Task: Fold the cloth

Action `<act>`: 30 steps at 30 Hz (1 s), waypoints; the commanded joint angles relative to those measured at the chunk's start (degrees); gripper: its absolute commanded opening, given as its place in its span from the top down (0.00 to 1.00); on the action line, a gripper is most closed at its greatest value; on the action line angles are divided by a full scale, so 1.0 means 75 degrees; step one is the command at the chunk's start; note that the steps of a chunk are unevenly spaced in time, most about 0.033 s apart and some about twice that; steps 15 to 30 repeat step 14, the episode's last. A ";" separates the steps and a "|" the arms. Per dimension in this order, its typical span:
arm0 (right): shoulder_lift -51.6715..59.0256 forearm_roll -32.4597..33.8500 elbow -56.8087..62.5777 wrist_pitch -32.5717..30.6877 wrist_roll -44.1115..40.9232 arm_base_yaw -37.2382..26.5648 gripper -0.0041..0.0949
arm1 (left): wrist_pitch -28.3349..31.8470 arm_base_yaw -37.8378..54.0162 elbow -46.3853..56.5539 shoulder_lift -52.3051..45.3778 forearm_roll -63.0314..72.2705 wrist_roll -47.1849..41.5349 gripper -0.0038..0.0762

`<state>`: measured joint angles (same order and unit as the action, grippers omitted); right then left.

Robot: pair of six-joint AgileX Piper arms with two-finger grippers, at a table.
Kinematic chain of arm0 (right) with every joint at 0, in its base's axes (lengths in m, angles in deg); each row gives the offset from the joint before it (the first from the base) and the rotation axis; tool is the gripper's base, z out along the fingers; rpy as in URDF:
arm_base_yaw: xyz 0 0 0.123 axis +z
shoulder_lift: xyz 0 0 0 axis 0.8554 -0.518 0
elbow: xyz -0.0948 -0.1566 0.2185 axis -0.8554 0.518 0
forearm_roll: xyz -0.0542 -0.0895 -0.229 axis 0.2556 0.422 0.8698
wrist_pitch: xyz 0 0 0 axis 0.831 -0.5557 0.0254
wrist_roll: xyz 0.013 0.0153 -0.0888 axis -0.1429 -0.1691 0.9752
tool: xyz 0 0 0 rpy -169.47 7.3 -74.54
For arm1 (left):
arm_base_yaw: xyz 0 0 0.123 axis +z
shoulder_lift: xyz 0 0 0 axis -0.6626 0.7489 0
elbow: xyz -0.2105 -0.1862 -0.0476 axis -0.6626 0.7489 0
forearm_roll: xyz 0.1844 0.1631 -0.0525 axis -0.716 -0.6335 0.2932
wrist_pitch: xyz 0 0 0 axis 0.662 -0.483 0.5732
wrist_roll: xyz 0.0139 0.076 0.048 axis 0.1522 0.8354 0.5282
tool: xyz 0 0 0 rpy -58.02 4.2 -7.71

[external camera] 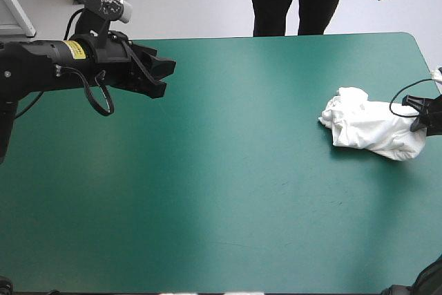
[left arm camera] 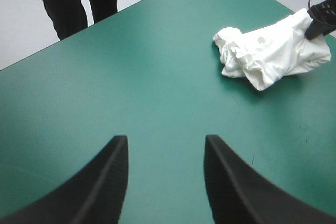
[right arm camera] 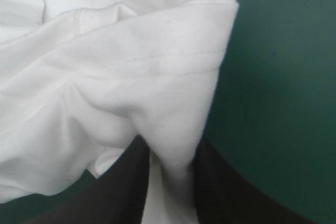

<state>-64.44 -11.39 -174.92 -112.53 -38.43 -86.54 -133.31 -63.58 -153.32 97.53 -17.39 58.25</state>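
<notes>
T-shirt [external camera: 369, 129] lay crumpled on the surface [external camera: 242, 170], one fold pinched in your right tool [right arm camera: 170, 145]; your left tool [left arm camera: 165, 139] stood wide, well apart from it.

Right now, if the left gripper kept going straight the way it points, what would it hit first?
Probably the teal-green cover: the left gripper, open, seems tilted slightly down toward it. The T-shirt lies off to one side of that line, though depth is hard to judge.
</notes>
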 commanded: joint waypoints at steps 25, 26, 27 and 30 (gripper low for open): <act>0.2519 -0.2998 -0.0161 -0.0165 0.0812 -0.0077 0.48 | -0.0213 -0.0003 -0.0162 -0.1064 -0.0807 -0.0216 0.53; 0.2519 -0.2998 -0.0161 -0.0165 0.0812 -0.0077 0.48 | -0.0213 -0.0003 -0.0162 -0.1064 -0.0807 -0.0216 0.53; 0.2519 -0.2998 -0.0161 -0.0165 0.0812 -0.0077 0.48 | -0.0213 -0.0003 -0.0162 -0.1064 -0.0807 -0.0216 0.53; 0.2519 -0.2998 -0.0161 -0.0165 0.0812 -0.0077 0.48 | -0.0213 -0.0003 -0.0162 -0.1064 -0.0807 -0.0216 0.53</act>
